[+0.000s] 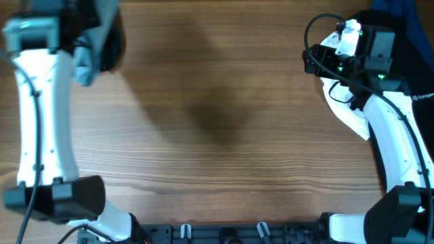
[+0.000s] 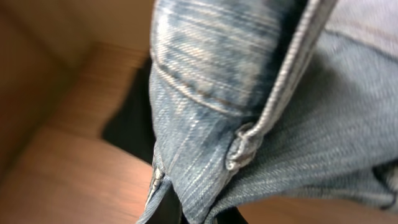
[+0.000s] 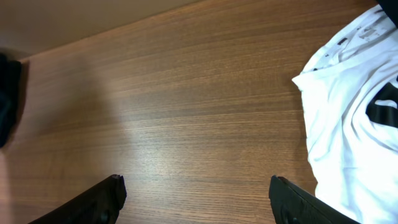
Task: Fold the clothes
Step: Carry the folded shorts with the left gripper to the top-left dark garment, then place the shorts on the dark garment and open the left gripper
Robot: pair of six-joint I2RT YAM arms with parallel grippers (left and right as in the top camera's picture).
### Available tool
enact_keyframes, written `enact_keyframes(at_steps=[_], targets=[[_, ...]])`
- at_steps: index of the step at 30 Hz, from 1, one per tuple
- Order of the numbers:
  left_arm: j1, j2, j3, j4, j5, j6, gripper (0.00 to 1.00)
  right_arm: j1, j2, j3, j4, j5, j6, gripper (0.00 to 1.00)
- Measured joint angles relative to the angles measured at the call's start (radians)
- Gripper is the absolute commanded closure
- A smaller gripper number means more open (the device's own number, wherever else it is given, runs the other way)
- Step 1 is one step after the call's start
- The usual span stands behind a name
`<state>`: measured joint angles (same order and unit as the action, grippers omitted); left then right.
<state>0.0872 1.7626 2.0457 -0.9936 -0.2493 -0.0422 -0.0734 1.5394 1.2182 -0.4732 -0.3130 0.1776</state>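
Denim shorts [image 2: 261, 118], thick yet floppy, clamped at seam by left gripper [image 2: 196, 214]; right gripper [image 3: 196, 199] fingers apart beside white shirt [image 3: 348, 118]; waistband likely grips best

White arm links [image 1: 41, 129], black joints [image 1: 71, 198], looped black cable [image 1: 319, 24], green lights [image 1: 337, 68], black right gripper [image 3: 198, 190].

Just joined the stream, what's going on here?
The left gripper holds the denim shorts bunched above the table at its far left corner; they are not yet laid out flat. The right gripper hangs open and empty over bare wood, beside a white shirt with black print.
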Motion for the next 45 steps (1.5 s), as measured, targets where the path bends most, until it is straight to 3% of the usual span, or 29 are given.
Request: enact_keyframes(at_steps=[4,8,16,26,27,28,29,30,39,45], targets=[[0.158,-0.005,0.000,0.056,-0.042,0.003,0.96,0.000,0.000,0.000,0.002,0.000,0.000,0.21],[0.224,0.030,0.000,0.142,-0.065,-0.001,0.96,0.001,0.000,0.000,0.002,0.000,0.000,0.21],[0.227,0.282,0.000,0.337,-0.076,-0.013,0.96,0.001,0.000,0.000,-0.069,0.008,-0.004,0.21],[0.166,0.494,0.000,0.446,-0.073,-0.014,0.96,0.001,0.000,0.000,-0.069,0.012,-0.004,0.21],[0.156,0.505,0.000,0.453,-0.063,-0.014,0.90,0.001,0.000,0.000,-0.069,0.012,-0.004,0.21],[0.145,0.517,0.000,0.472,-0.046,-0.015,0.59,0.001,0.000,0.000,-0.069,0.013,-0.004,0.21],[0.130,0.530,0.000,0.494,-0.029,-0.018,0.14,0.001,0.000,0.000,-0.069,0.015,-0.004,0.21],[0.118,0.542,0.000,0.507,-0.014,-0.019,0.00,0.001,0.000,0.000,-0.068,0.016,-0.004,0.21],[-0.059,0.632,0.003,0.472,0.095,0.030,0.00,0.001,0.000,0.000,-0.062,0.019,-0.002,0.21],[-0.050,0.637,0.014,0.464,0.063,0.048,0.00,0.001,0.000,0.000,-0.062,0.019,0.001,0.21]])
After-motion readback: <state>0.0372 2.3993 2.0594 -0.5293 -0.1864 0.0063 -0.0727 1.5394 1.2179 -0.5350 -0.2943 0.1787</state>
